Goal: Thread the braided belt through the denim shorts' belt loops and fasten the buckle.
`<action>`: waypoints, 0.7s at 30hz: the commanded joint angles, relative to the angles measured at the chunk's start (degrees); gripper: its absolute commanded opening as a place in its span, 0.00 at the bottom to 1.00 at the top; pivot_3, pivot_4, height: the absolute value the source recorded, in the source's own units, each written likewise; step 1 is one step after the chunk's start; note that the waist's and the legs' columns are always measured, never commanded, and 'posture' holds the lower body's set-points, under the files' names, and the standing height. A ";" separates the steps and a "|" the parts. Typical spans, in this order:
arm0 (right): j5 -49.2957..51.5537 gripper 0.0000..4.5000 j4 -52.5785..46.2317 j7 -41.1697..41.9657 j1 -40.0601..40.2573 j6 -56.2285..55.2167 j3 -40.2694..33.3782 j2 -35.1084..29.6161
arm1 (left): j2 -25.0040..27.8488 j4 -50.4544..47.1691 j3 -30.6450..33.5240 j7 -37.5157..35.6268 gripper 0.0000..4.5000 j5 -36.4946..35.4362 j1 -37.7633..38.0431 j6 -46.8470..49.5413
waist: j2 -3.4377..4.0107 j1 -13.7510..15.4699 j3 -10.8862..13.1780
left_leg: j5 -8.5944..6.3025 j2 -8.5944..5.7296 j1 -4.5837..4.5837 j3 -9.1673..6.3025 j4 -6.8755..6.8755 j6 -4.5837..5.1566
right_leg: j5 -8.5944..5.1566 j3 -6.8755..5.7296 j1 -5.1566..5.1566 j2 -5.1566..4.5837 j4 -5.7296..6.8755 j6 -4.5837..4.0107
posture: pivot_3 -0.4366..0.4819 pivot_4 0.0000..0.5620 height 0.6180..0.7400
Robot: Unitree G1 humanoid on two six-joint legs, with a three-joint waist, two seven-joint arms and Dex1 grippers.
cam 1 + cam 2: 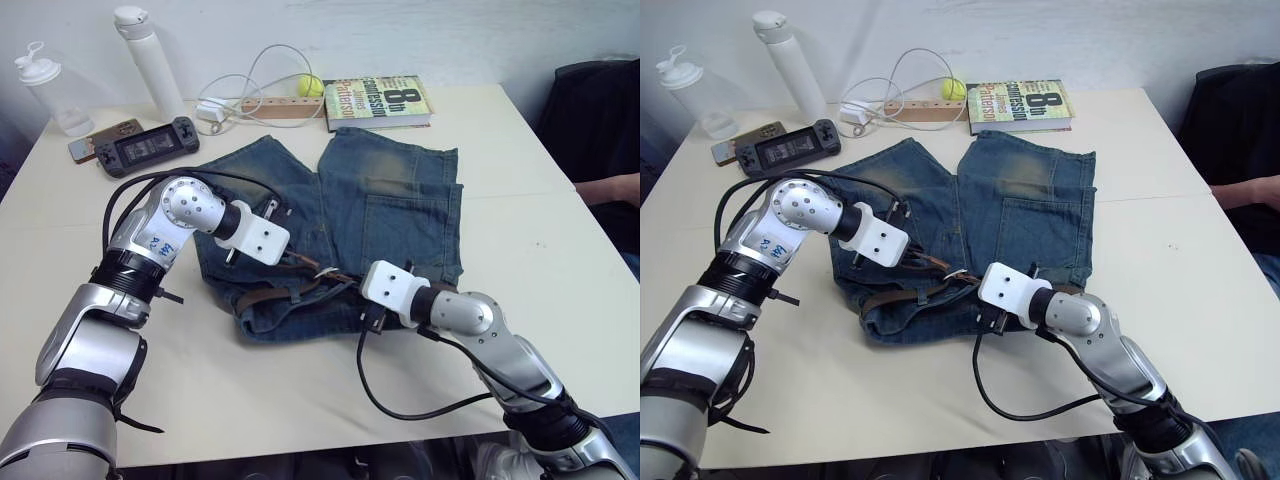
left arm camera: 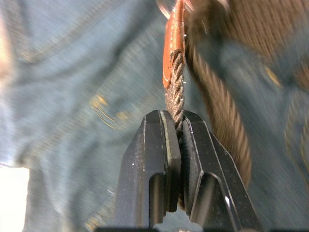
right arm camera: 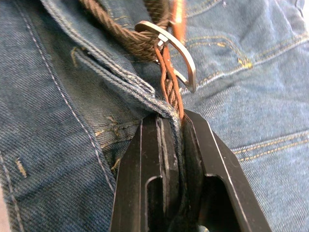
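- The left gripper (image 2: 176,128) is clamped on the braided belt (image 2: 176,92), just below its tan leather part.
- The right gripper (image 3: 175,126) is pinched on a denim fold and the strap right by the buckle (image 3: 175,48) (whether that fold is a belt loop is unclear).
- Both arms reach inward over the denim shorts (image 1: 400,200), which lie flat on the table (image 1: 560,250), with the belt along the waistband.

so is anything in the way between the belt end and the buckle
Nothing visible. The left gripper pinches the braided belt just behind its tan tip, the right gripper clamps strap and denim shorts beside the buckle.
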 commanded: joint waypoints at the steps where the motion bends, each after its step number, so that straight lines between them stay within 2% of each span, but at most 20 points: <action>1: -0.81 0.01 -1.90 -1.13 -0.74 -0.14 -2.43 -0.46 | -0.47 -0.04 0.25 -0.21 0.00 0.56 -1.83 -1.77 | 0.00 0.07 0.00 | 0.00 0.00 0.00 0.00 0.01 0.01 | 0.00 0.00 0.00 -0.01 0.00 0.00 | 0.48 0.27 0.95; 9: -1.57 0.01 -2.22 -0.81 -1.19 -0.60 -1.32 -0.43 | -4.44 -1.09 2.25 -0.11 0.00 -2.27 -2.17 4.03 | 0.00 0.01 0.00 | 0.01 -0.03 -0.01 0.00 0.05 0.03 | 0.00 0.00 0.00 -0.02 0.05 0.00 | 0.48 0.27 0.95; 13: -2.01 0.01 -2.51 -0.72 -1.87 -0.03 -0.63 -0.01 | -4.97 -1.67 1.98 0.37 0.00 -1.53 -2.25 5.05 | 0.00 -0.18 0.00 | 0.01 -0.03 0.00 0.00 0.06 0.02 | 0.00 0.02 -0.02 -0.01 0.12 0.00 | 0.48 0.27 0.95; 21: -2.62 0.01 -2.49 -1.36 -3.53 0.69 -0.53 1.64 | -6.25 -8.51 0.75 -2.45 0.00 -2.69 1.48 10.88 | 0.00 -0.28 0.00 | 0.01 -0.03 0.00 0.01 0.08 0.02 | 0.00 0.04 -0.03 -0.01 0.16 0.00 | 0.48 0.27 0.95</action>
